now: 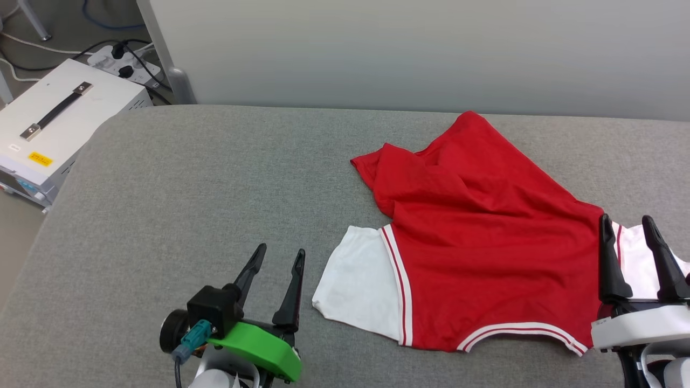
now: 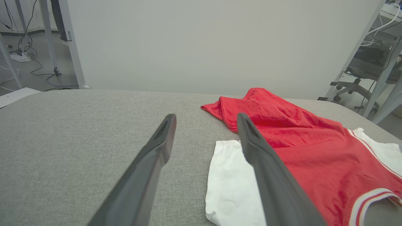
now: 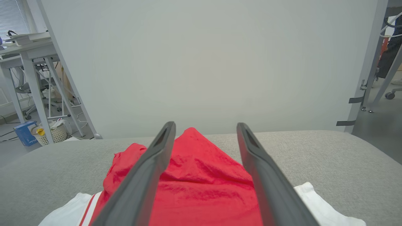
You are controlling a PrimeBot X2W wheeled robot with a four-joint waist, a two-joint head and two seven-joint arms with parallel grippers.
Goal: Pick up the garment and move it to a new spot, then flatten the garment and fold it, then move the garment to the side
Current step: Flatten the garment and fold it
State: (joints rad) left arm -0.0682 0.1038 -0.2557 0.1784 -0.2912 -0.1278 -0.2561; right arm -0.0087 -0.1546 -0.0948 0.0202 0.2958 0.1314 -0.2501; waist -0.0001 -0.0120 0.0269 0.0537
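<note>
Garment [image 1: 485, 242]: red jersey T-shirt, rumpled, on the right half of the grey counter [image 1: 188, 188]; long axis runs from near collar to far hem; right claw [image 1: 626, 217], spread and empty, poised at the right-hand shoulder seam, nearer; left claw [image 1: 281, 249], spread and empty, just left of the white sleeve [image 1: 356, 280]; right wrist view sets the red body between its fingers; head view adds the striped collar [image 1: 517, 330].

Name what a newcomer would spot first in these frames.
The red garment with white sleeves lies rumpled on the grey table, right of centre in the head view. Both grippers stand open: the left gripper over bare table beside one sleeve, the right gripper above the garment's right side. A white box with a black handle sits beyond the table's far-left corner.
</note>
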